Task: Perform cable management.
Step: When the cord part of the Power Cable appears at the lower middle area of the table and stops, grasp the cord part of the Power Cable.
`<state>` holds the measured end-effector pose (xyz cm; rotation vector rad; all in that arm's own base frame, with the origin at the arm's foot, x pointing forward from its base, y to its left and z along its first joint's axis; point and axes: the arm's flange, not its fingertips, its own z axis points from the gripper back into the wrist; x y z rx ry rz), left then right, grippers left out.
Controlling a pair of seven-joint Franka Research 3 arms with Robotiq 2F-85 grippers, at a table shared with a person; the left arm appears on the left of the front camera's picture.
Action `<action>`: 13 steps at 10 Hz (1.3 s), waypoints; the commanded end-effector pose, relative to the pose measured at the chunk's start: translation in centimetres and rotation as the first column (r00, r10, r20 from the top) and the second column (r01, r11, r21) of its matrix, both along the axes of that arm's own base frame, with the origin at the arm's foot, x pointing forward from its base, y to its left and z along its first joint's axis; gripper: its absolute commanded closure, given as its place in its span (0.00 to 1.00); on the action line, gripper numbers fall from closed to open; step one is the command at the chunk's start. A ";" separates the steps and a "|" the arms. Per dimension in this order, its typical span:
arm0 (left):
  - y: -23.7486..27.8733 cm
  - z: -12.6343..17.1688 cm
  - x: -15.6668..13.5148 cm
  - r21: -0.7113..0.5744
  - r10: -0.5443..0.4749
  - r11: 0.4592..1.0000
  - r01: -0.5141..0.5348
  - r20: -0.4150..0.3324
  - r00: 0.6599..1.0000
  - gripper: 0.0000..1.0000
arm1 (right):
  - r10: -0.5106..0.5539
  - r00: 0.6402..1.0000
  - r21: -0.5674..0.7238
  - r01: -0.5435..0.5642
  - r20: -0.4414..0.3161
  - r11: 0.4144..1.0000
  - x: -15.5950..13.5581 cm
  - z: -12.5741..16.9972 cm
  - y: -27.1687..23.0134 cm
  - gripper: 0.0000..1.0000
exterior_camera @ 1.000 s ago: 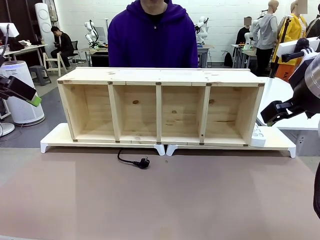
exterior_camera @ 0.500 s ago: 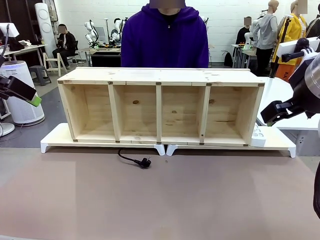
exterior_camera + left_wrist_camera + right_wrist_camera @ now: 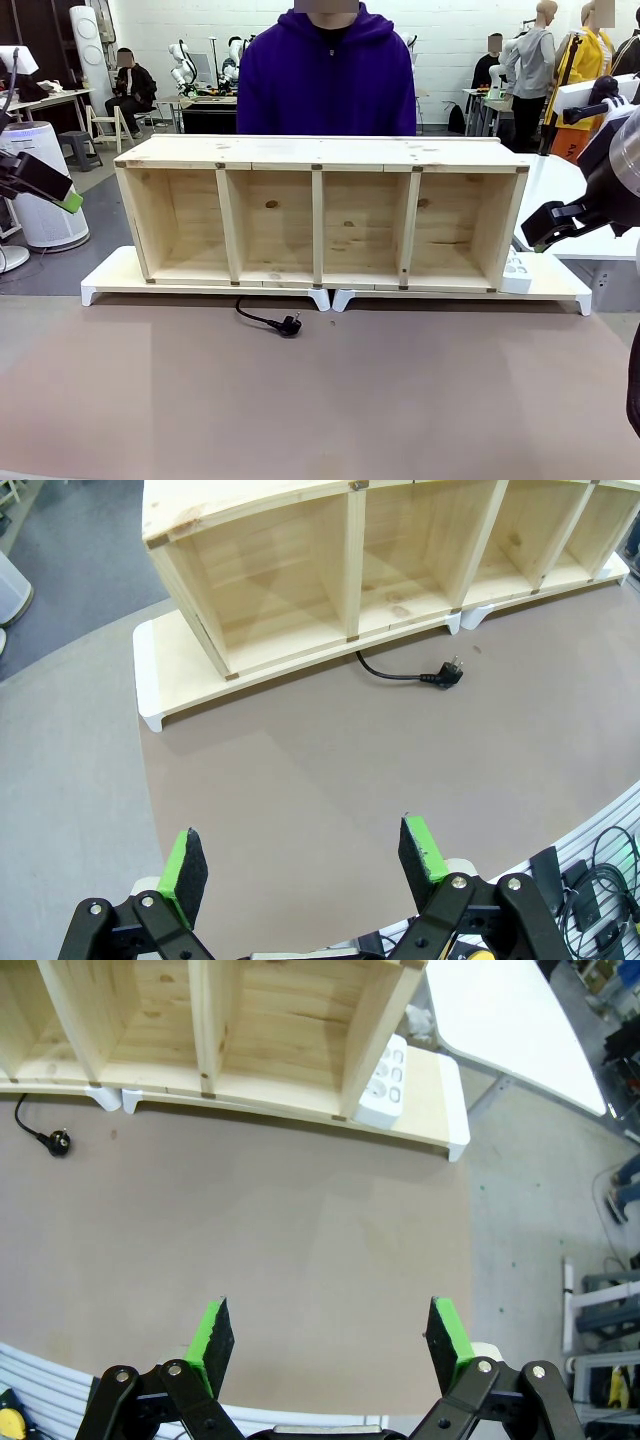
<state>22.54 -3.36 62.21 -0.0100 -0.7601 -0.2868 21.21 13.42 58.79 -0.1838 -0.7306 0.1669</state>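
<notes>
Brown matting covers the desk [image 3: 320, 410], and both arms hang back over its near edge. On the left gripper [image 3: 300, 865] the green pads [image 3: 183, 872] stand wide apart with nothing between them. The right gripper [image 3: 330, 1338] is spread just as wide and is just as empty.

Beyond the fingers lies bare desk. Then comes the cable [image 3: 260, 318], of which a short black curl shows near the middle of the desk. It comes out from under the front edge of the left of 2 white risers [image 3: 108, 278] and ends in a plug [image 3: 289, 325] lying flat on the matting. The rest of the cord is hidden, so its run behind cannot be told.

The risers carry a wooden shelf [image 3: 320, 152] with 4 open compartments, all empty. A white power strip [image 3: 383, 1085] sits on the right riser, touching the shelf's right end. A person [image 3: 330, 85] in a purple hoodie stands at the far edge.

The cord looks light and limp, so it will likely sag and trail rather than hold a shape. Its smooth round sheath could slip between the pads. The plug is the 1 rigid, thicker part, so the surest hold is probably on its body or on the cord just behind it. The left gripper is the nearer one. A hard pull risks snagging the cord under the riser.
</notes>
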 end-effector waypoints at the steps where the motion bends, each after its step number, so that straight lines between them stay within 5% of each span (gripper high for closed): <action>1: -0.1 0.1 0.2 -0.005 0.006 1.000 -0.006 0.007 1.000 0.00 | -0.005 1.000 -0.005 0.005 -0.002 1.000 0.2 -0.1 -0.2 0.00; 3: -0.1 0.1 0.2 -0.005 0.006 1.000 -0.006 0.007 1.000 0.00 | 0.000 1.000 0.000 0.000 0.000 1.000 0.0 0.0 0.0 0.00; 6: -0.1 0.1 0.2 -0.005 0.006 1.000 -0.006 0.007 1.000 0.00 | 0.154 0.987 -0.026 -0.156 -0.055 0.987 2.5 0.7 4.2 0.00; 11: -0.1 0.1 0.2 -0.005 0.006 1.000 -0.006 0.007 1.000 0.00 | 0.382 0.917 0.031 -0.381 -0.111 0.924 6.4 2.0 13.7 0.00; 13: -0.1 0.1 0.2 -0.005 0.006 1.000 -0.006 0.007 1.000 0.00 | 0.401 0.914 0.081 -0.396 -0.058 0.915 8.3 1.2 17.6 0.00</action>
